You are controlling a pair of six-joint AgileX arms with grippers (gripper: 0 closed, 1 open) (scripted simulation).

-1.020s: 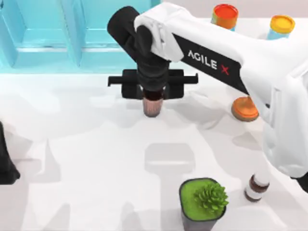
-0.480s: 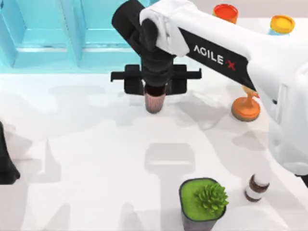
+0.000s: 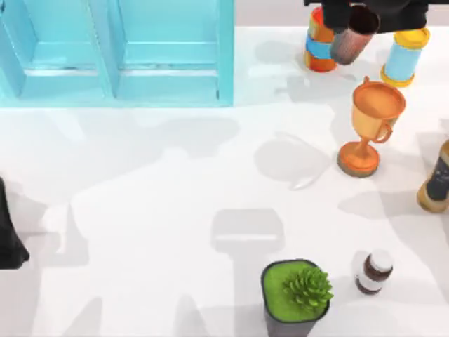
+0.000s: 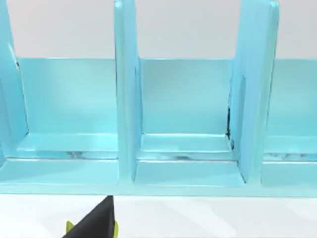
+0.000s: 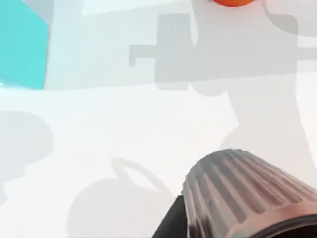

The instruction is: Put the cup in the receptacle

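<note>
The right gripper (image 3: 365, 10) sits at the far edge of the top view, right of centre, high above the table (image 3: 175, 210). Its dark body is cut off by the frame. The cup (image 3: 349, 41) hangs from it, tilted, with its ribbed pinkish-brown wall showing and its dark mouth turned up toward the gripper. The jaws pinch the cup at its rim. In the right wrist view the cup (image 5: 247, 191) lies close to the camera, ribs running along its side, with the white table well below it and a dark finger (image 5: 171, 225) against its wall.

From above, the cup overlaps an orange can (image 3: 320, 42) with a blue band and lies just left of a blue can (image 3: 405, 53) with a yellow lid. Whether it touches either, I cannot tell. An orange trophy (image 3: 368, 126) with handles stands upright on the table, nearer the camera than the cup. A brown bottle (image 3: 436, 179) is at the right edge, a small dark bottle (image 3: 372, 272) with a white cap is nearer the front, and a potted succulent (image 3: 296, 295) stands at the front edge.

The receptacle (image 3: 116, 53), a light blue divided rack, lies at the far left of the table, well apart from the cup. The left wrist view looks into the rack (image 4: 183, 144) and shows 3 compartments.

The left gripper (image 4: 96, 225) shows as a dark tip with a yellow-green edge. I cannot tell how its jaws stand. The left arm (image 3: 8, 239) is parked at the left edge of the table.
</note>
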